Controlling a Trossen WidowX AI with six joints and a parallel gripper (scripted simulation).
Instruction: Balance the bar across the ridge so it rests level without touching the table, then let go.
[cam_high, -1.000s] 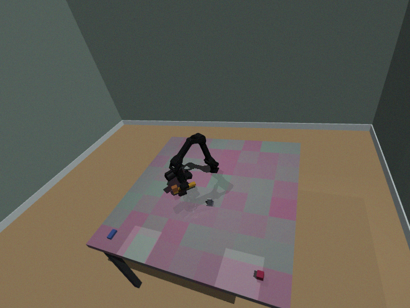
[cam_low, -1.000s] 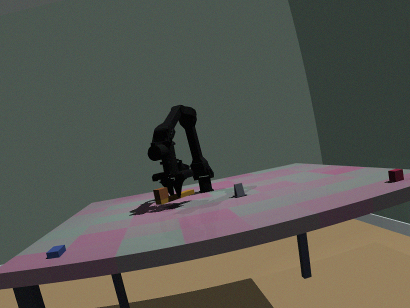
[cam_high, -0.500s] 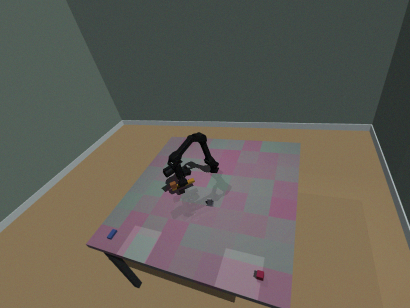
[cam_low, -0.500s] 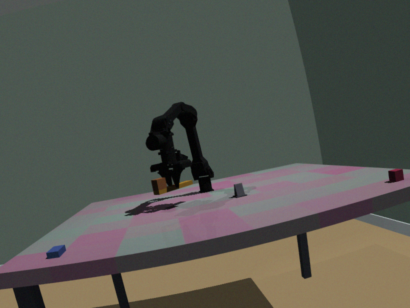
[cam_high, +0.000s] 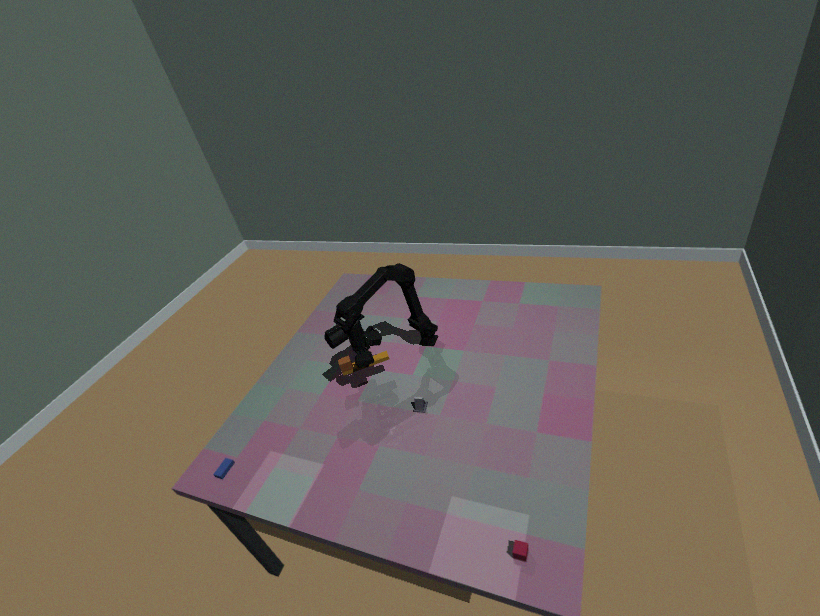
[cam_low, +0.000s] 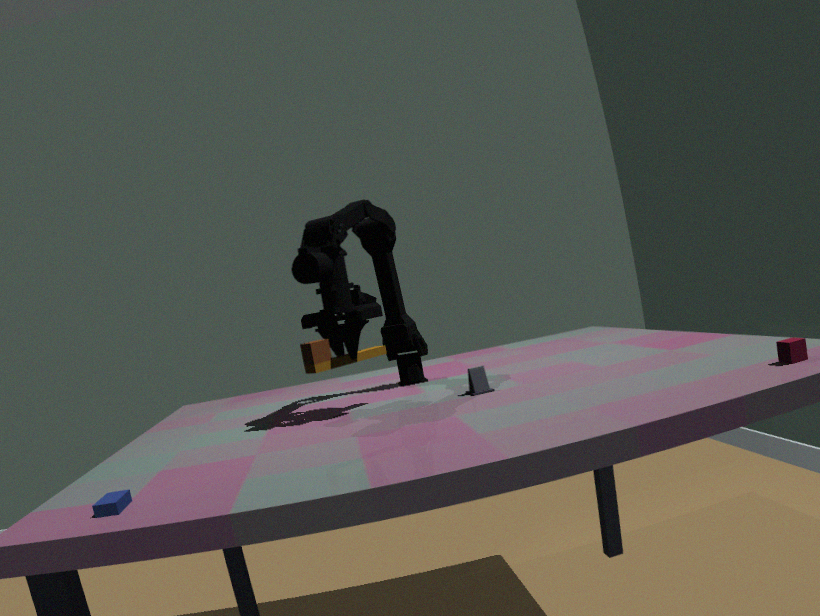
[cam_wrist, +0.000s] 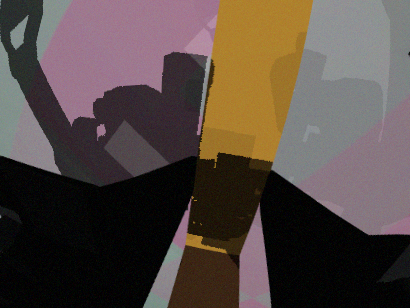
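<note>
- The ridge (cam_low: 477, 380) stands on the bench (cam_low: 424, 464).
- The bar (cam_low: 338, 356), clamped in the claw (cam_low: 347, 350), hangs above the bench, left of the ridge and apart from it in the exterior view.

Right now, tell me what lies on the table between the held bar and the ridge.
Nothing solid shows there. In the exterior view, the gripper holds the bar aloft; toward the grey ridge the table carries only shadows, with the arm's base set behind.

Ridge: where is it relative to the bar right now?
In the exterior view, the grey ridge stands on the table right of the arm's base, while the gripper holds the bar in the air to its left.
</note>
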